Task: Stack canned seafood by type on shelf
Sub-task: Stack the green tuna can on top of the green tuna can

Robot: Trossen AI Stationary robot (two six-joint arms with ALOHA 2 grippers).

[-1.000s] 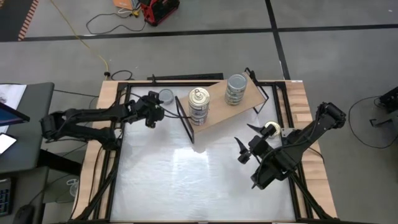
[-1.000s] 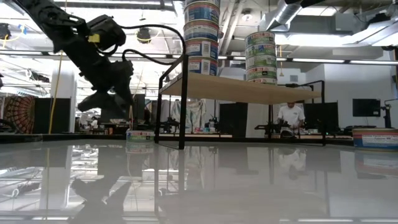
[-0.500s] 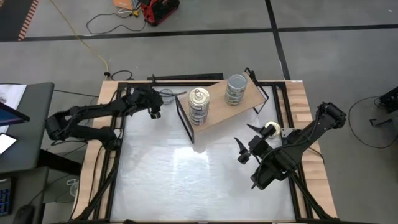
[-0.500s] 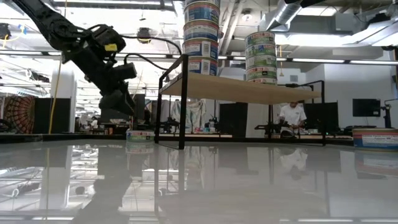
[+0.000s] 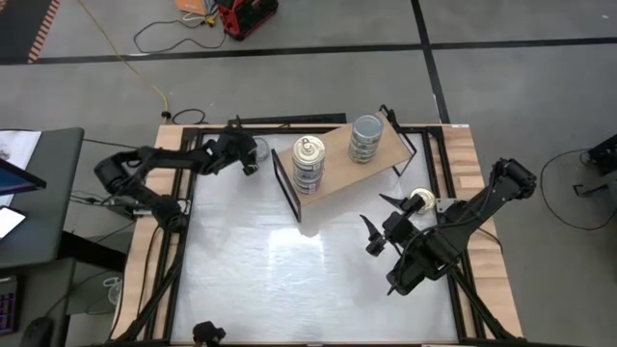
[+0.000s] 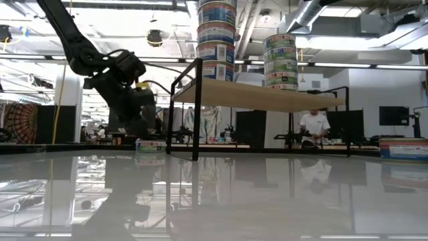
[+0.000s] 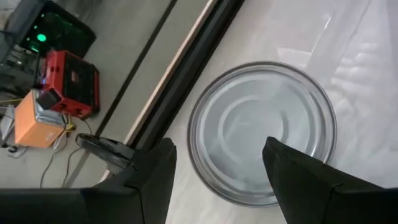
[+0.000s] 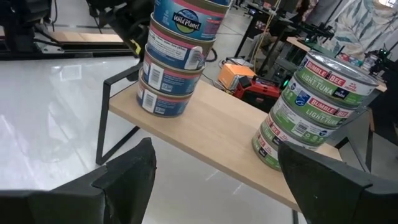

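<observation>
White and glossy, the table point(image 5: 289, 280) lies bare across its near half, and the right gripper point(image 5: 382, 214) waits high on the right side with its fingers spread wide and nothing between them, pointed toward the shelf point(image 5: 337, 169). Farther back on the left, the left gripper point(image 5: 251, 157) hangs right over a lone grey-topped tin point(image 7: 262, 130) that sits on the table close to the back rail point(image 5: 280, 120), just left of the shelf's black frame point(image 6: 195, 107); its fingers point(image 7: 149, 180) stand apart on either side of the tin's rim and have not closed on it. To take it cleanly, I'd say the gripper should come straight down, centred, and pinch the wall of the tin rather than its lid. On the shelf stand two stacks: a taller blue-labelled stack point(image 8: 177, 56) at the near corner and a green-labelled stack point(image 8: 311, 106) farther along. The frame post and that tall stack stand nearest the carrying path, so a knock there looks like the main risk. Beyond the table, red equipment point(image 5: 246, 14) and cables lie on the floor.
</observation>
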